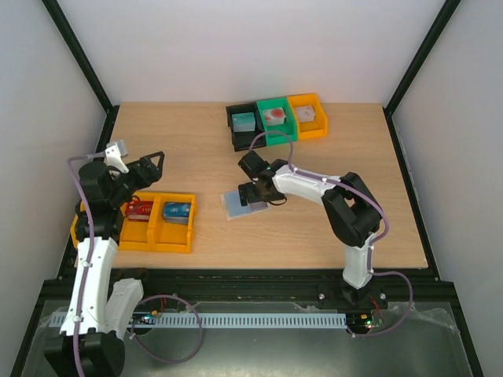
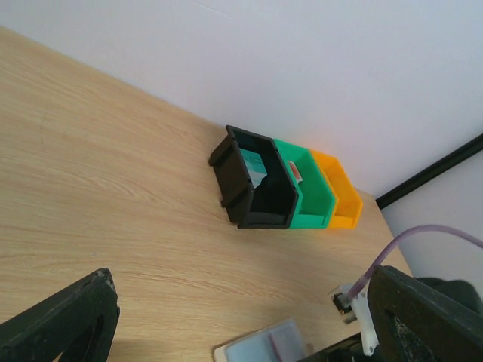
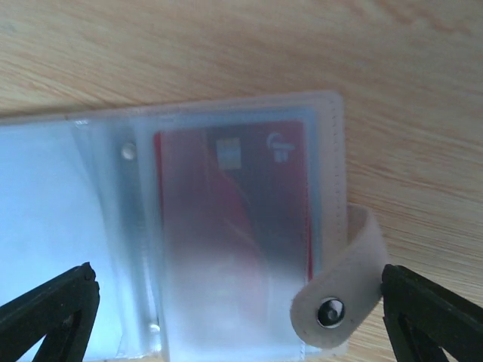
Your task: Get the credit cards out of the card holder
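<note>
Top cam only: near L, yellow tray (image 1: 157,243), 3 compartments, 2 cards in view: red-white card (image 1: 140,210), blue card (image 1: 176,212). L pincer (image 1: 140,166) raised near it, wide, empty. Mid table (image 1: 236,251): card holder (image 1: 236,208) open flat under R pincer (image 1: 262,195), wide, gripping nothing. R wrist cam only: 1 red card (image 3: 234,226) in clear sleeve, snap tab (image 3: 339,286) loose. Far: 3 bins: black bin (image 1: 240,129), green bin (image 1: 275,126), yellow bin (image 1: 308,118).

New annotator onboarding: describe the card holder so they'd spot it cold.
On the wooden table, look mid-board beneath the open right fingers. The card holder lies flat and unfolded there, a red card showing through its clear sleeve. Unlike the boxy coloured bins, it is thin, pale, with a snap tab.
</note>
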### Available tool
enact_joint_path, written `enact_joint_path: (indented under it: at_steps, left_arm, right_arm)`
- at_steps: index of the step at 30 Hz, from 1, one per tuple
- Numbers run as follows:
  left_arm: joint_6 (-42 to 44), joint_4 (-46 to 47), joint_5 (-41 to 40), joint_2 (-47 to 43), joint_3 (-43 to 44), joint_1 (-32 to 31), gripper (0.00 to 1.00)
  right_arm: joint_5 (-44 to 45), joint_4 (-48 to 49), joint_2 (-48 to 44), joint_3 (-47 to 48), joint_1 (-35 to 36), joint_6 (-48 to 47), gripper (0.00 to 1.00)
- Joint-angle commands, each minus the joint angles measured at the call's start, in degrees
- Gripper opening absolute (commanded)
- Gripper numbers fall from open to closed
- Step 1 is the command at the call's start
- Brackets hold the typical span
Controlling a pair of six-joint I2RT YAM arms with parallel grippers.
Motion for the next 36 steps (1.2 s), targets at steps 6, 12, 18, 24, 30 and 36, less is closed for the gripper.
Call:
enact_joint_path:
  at_steps: [6,12,18,24,30,36]
  left_arm:
    - [-2.58,0.97,1.13,-1.23,-0.9,1.73,0.91]
    - [-3.23,1.32,2.0,-0.72,-0.84,1.75,0.91]
    - [-3.32,2.41,2.54,0.99,-0.2,0.8,0.91]
    - [-2.35,2.78,1.97,4.97,1.44,-4.83,0.91]
    - [-1.56,3.72,0.68,10.84,0.85,-13.31,0.9]
    - [-0.49,6.04,-2.39,21.76,2.86,-25.77,0.89]
  right_arm:
    - [2.56,-2.18,6.8,-0.81,1.82,-1.34,0.99]
    - [1.57,-0.74,8.08,-2.31,1.86,-1.71,0.99]
    - [-1.76,2.08,9.13,-2.69,1.55,-0.74,0.97]
    - [-4.54,5.62,9.5,-3.9,-0.96,1.04,0.91]
    - [-6.3,7.45,9.11,-4.69,-3.41,1.25,0.83]
    - [-8.4,9.89,7.3,-5.86,-5.66,2.17,0.74]
